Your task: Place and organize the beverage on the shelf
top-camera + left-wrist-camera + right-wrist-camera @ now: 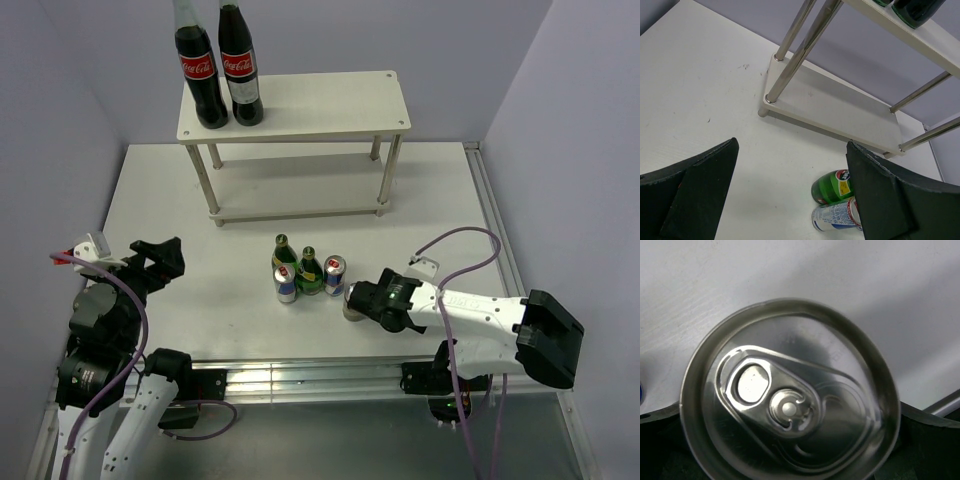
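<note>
The white two-tier shelf (320, 105) stands at the back of the table. In front of it, two small green bottles (283, 256) (309, 272) and two blue-and-silver cans (286, 286) (335, 275) stand in a cluster. My right gripper (358, 300) reaches in beside the cluster. In its wrist view a can's silver top (790, 400) fills the space between the open fingers (932, 445); its body is hidden. My left gripper (160, 262) hovers open at the left with nothing in it, and its wrist view shows a green bottle (832, 186) and a can (835, 216).
Two large cola bottles (200, 70) (240, 65) stand on the left end of the shelf's top tier. The lower tier (840, 107) is bare. Purple walls close in the table at the back and both sides. A metal rail runs along the near edge (300, 375).
</note>
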